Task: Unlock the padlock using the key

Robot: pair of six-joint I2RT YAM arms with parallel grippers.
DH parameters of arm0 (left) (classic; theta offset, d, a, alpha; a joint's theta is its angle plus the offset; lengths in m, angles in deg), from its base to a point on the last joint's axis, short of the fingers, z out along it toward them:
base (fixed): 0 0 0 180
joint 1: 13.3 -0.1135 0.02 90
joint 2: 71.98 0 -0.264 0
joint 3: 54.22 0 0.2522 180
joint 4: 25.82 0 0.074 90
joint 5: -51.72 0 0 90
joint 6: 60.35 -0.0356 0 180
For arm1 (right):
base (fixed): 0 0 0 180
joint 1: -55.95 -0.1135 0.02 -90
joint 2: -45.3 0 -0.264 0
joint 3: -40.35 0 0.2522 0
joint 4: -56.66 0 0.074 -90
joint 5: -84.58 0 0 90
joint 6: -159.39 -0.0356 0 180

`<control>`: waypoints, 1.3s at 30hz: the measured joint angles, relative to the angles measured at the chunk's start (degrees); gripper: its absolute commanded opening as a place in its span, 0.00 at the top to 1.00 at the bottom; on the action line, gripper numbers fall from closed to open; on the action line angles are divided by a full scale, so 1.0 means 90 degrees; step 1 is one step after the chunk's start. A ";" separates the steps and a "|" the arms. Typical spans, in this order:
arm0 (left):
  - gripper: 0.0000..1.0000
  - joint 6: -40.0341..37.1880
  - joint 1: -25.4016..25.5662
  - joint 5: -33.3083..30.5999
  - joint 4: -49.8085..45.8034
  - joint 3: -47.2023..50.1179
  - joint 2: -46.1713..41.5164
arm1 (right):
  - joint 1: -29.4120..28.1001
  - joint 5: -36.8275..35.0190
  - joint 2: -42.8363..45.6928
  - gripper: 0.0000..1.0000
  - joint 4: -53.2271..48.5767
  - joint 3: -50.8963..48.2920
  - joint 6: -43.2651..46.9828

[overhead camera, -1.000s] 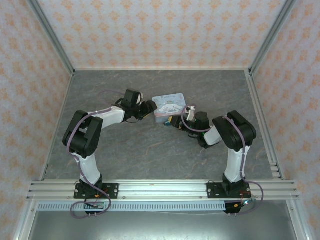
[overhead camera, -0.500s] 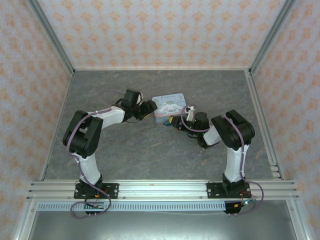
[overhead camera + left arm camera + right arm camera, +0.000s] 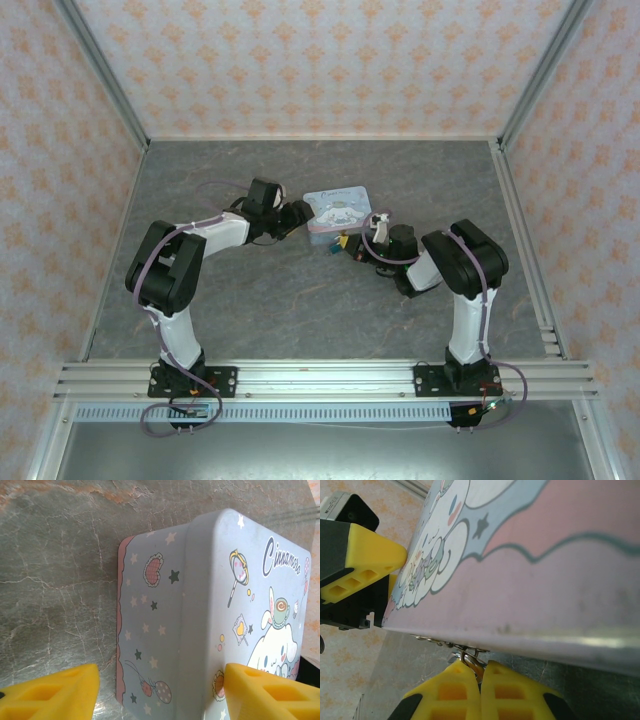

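Since 1 s ago the pale blue rectangular cartoon tin (image 3: 338,208) has stayed flat on the grey tabletop (image 3: 300,320), with the left hand (image 3: 160,700) open astride its end. The tiny dark teal padlock (image 3: 328,249) beside its near corner looks light, hard, skid-prone: clamp its flat body. The right hand (image 3: 481,672) pinches the tiny thin metal ring (image 3: 470,659), seemingly stiff but slippery.

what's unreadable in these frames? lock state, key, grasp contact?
1. Tiny blue-teal padlock: top external, a speck beside the pale blue cartoon tin; shackle state too small to read.
2. Small metal ring: right wrist, pinched by the shut right gripper; the tin's edge hides the rest, key or not unclear.
3. Left gripper: left wrist, open; frame edge cuts its fingers, tin contact unclear.
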 measured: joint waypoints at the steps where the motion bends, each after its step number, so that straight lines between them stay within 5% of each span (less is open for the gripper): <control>1: 0.34 0.0000 0.0000 0.0000 0.0000 0.0000 0.0000 | 0.0000 0.0000 0.0000 1.00 0.0000 0.0000 -0.0002; 23: 0.34 -0.0005 0.0044 0.0005 0.0000 0.0012 0.0000 | 0.0080 -0.0168 0.0153 1.00 0.0080 -0.0260 0.0024; 39: 0.34 -0.0005 0.0044 0.0007 0.0000 0.0012 0.0000 | 0.0087 -0.0121 0.0153 0.90 0.0080 -0.0260 0.0019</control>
